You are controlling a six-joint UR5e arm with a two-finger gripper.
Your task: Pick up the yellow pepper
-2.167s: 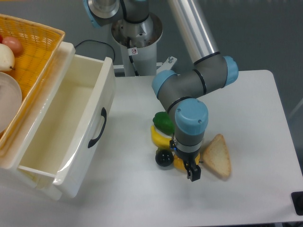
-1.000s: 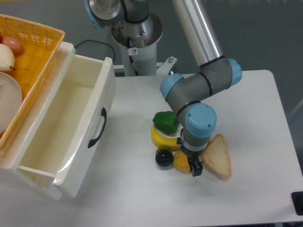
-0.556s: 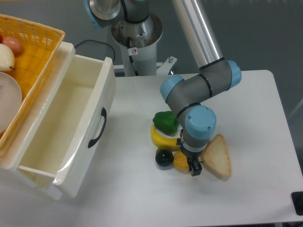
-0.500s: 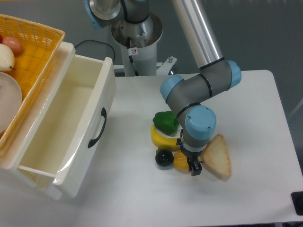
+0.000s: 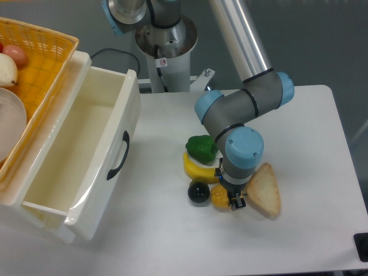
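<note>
Four items cluster mid-table: a green pepper (image 5: 200,148) at 12 o'clock, a banana (image 5: 195,169) just below it, a ball (image 5: 198,192) at 7, and the yellow pepper (image 5: 219,196) at 6, touching the ball and just beside the bread (image 5: 265,190) at 3. The gripper (image 5: 234,200) sits low on the yellow pepper's right side; whether its jaws clamp it cannot be told. An open drawer (image 5: 80,155) stands at 9.

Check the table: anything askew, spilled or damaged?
Nothing spilled or damaged. The only oddity is crowding: the yellow pepper sits packed between the black ball, banana and bread slice, with the gripper right at it.
</note>
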